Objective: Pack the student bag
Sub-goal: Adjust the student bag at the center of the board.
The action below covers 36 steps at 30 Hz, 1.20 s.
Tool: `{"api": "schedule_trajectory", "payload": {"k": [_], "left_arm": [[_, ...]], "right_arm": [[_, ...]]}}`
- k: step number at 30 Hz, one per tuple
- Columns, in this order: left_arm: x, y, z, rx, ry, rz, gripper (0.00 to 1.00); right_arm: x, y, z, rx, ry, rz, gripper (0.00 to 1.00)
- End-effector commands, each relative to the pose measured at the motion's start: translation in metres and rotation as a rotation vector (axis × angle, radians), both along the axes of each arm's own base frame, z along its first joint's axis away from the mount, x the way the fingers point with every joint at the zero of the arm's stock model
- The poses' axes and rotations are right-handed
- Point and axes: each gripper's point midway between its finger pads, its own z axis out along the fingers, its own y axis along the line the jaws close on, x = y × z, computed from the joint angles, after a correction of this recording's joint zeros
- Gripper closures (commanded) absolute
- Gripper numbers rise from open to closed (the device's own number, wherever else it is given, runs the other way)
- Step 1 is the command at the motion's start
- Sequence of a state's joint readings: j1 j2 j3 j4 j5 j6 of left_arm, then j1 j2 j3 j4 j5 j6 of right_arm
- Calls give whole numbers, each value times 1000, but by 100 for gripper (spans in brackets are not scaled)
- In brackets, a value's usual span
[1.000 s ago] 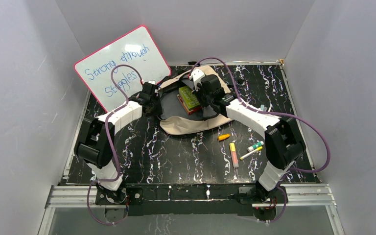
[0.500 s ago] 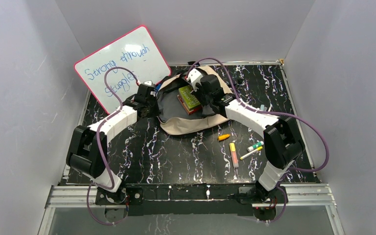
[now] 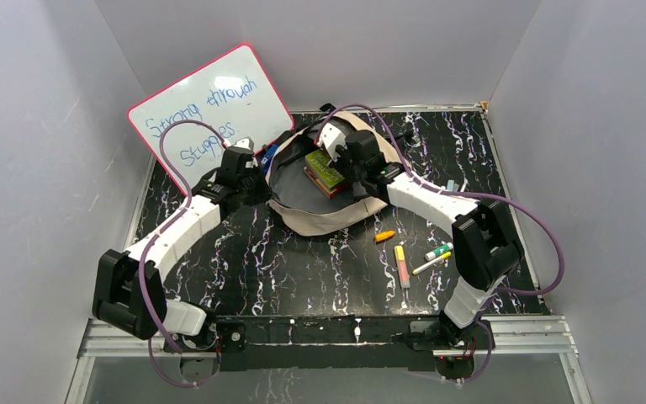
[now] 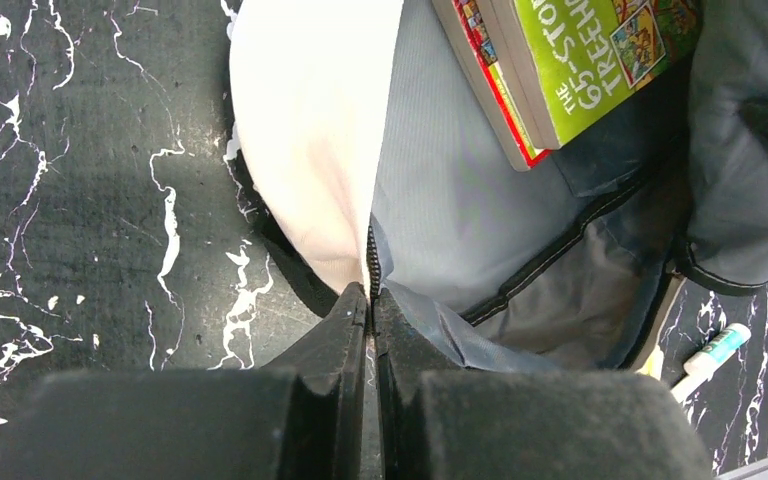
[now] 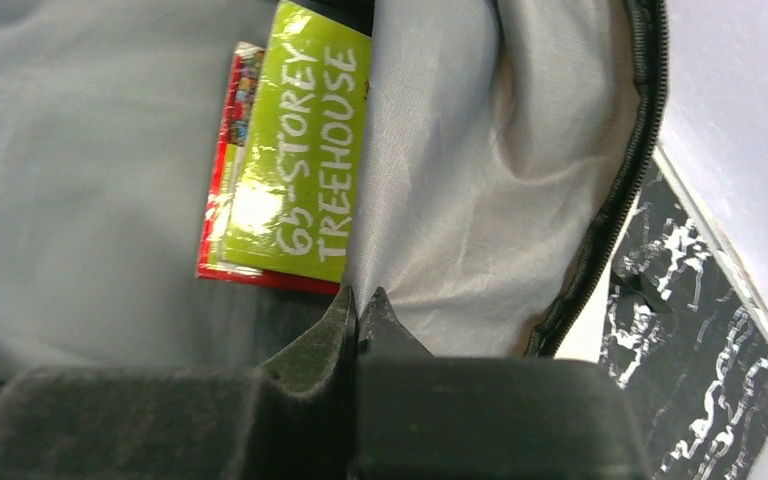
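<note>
top view: student bag (image 3: 324,220) lies open on the black marbled tabletop (image 3: 303,273), toward 12 o'clock from the tabletop's middle, mouth gaping, grey lining showing. beige outer flap along its 6 o'clock edge.

left claw (image 3: 251,168) at the bag's 9 o'clock rim. left wrist view: left claw (image 4: 370,300) pressed together, pinching the bag's edge right where the zipper line meets beige fabric and grey lining.

right claw (image 3: 349,167) at the bag's 3 o'clock side, over the opening. right wrist view: right claw (image 5: 358,300) pressed together on a fold of the grey lining; dark zipper track curves past at 3 o'clock.

inside the bag: green book (image 3: 325,168), cover reads "65-storey treehouse", lying on a red book (image 3: 318,183), both flat on the lining.

whiteboard (image 3: 210,114) with handwriting leans on the wall at 10 o'clock. loose on the tabletop at 4 o'clock from the bag: orange crayon (image 3: 384,236), highlighter (image 3: 402,265), two markers (image 3: 437,252) touching or nearly so.
</note>
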State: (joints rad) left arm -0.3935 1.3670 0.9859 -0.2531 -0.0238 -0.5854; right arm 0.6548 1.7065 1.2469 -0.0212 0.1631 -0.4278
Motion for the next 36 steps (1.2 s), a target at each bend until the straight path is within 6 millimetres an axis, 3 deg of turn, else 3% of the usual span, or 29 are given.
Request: {"api": "schedule_trajectory", "payload": {"k": [1,4,9,15,19,24,28,36], "left_arm": [[9,-2,29,-25,-54,-2,100],[10,-6,19,-19,-27,-19,100],[10,-6,13,-16,-19,-19,97],[11,-3,18,-2,-39,-24,100],[10,-3,18,4,-35,-29,100],[10,-3,20,5,-40,-38,100],[13,-3,25,9,-49,-41,100],[22,-3,31,22,-52,-40,100]], "right_arm": [[-9,22,29,77,-28,140,89],[-26,29,22,116,66,177,65],[-27,17,32,170,113,51,44],[2,-20,75,324,82,-151,31],[28,-48,81,377,92,-218,16],[49,-51,64,426,239,-96,17],[54,-42,48,445,340,55,20],[62,-35,21,453,410,139,21]]}}
